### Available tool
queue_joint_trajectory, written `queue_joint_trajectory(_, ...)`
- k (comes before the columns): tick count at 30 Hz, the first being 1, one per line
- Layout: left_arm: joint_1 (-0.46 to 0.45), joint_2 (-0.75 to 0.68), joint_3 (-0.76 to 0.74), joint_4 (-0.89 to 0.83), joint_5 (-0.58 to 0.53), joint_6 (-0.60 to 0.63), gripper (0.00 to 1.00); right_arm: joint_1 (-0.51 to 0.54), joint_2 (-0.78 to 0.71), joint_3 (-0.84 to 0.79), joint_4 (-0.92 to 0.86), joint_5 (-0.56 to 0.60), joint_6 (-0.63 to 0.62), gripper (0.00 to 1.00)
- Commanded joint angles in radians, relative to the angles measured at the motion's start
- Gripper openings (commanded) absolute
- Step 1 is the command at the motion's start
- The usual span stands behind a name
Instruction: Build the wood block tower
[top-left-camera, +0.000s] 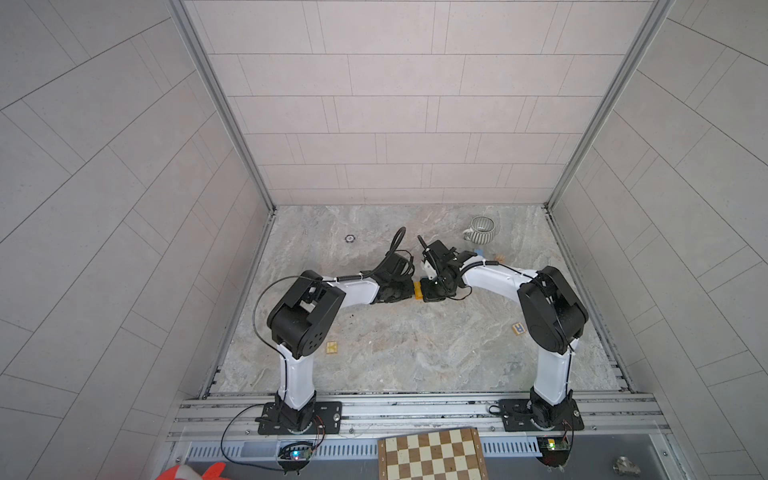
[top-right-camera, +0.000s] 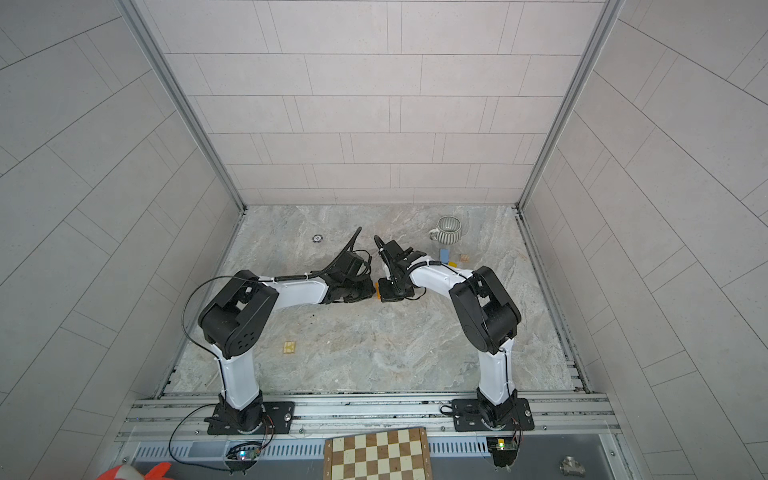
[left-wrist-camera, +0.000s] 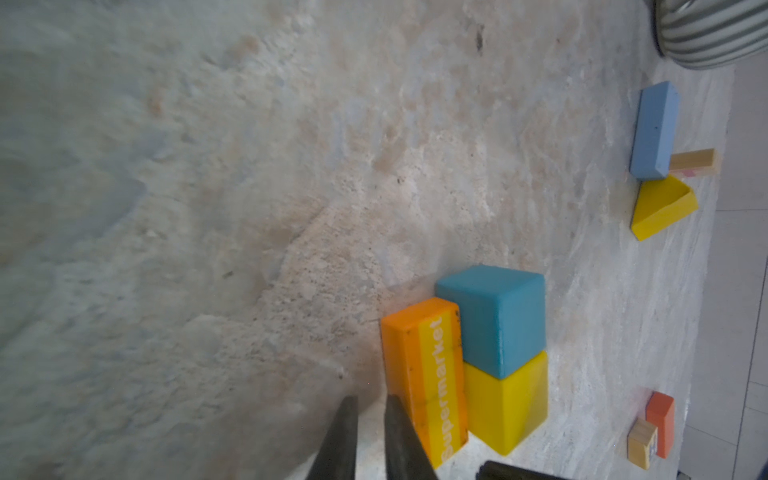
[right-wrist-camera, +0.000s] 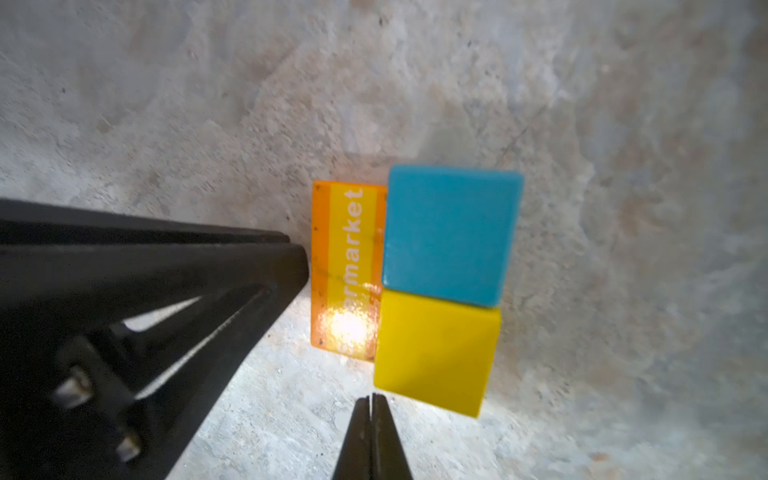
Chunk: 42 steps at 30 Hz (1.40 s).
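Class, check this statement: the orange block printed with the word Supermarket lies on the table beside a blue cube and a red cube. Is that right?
Not quite. The second cube is yellow, not red. The right wrist view shows the orange Supermarket block lying on the table beside the blue cube and the yellow cube.

striped mug (top-left-camera: 481, 229) parked at the back right of the marble table (top-left-camera: 415, 357), chessboard (top-left-camera: 432, 455) laid past the front rail (top-left-camera: 415, 409), tiny round bit (top-left-camera: 350, 238) spotted back left

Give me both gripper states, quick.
Left gripper: slightly open, holding nothing, beside the orange block.
Right gripper: shut, empty.
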Motion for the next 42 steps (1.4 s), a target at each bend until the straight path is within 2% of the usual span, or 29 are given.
queue_joint_trajectory(1, -0.006, -0.037, -0.007, -0.085, -0.026, 0.016, 0.31, -0.002, -0.090, -0.031, -0.047, 0.004, -0.014, 0.00)
queue_joint_trajectory(8, -0.006, -0.171, -0.037, -0.157, -0.096, 0.045, 0.70, -0.024, -0.224, -0.092, -0.087, 0.039, -0.026, 0.15)
queue_joint_trajectory(12, -0.006, -0.259, -0.047, -0.223, -0.134, 0.062, 0.83, -0.050, -0.301, -0.124, -0.108, 0.059, -0.031, 0.25)
queue_joint_trajectory(17, -0.006, -0.378, -0.061, -0.325, -0.182, 0.086, 0.87, -0.133, -0.391, -0.128, -0.161, 0.076, -0.062, 0.44)
queue_joint_trajectory(23, -0.005, -0.516, -0.101, -0.387, -0.232, 0.110, 0.92, -0.269, -0.425, -0.117, -0.138, 0.153, -0.113, 0.59)
queue_joint_trajectory(31, 0.000, -0.646, -0.148, -0.424, -0.265, 0.128, 0.95, -0.379, -0.320, -0.097, 0.032, 0.242, -0.124, 0.61)
queue_joint_trajectory(38, -0.003, -0.710, -0.232, -0.408, -0.285, 0.113, 0.95, -0.389, -0.136, 0.029, 0.080, 0.377, -0.168, 0.61)
queue_joint_trajectory(40, -0.003, -0.723, -0.258, -0.382, -0.288, 0.108, 0.95, -0.390, -0.077, 0.078, 0.073, 0.402, -0.170, 0.58)
queue_joint_trajectory(42, -0.002, -0.729, -0.267, -0.375, -0.286, 0.109, 0.95, -0.393, -0.021, 0.125, 0.065, 0.398, -0.181, 0.50)
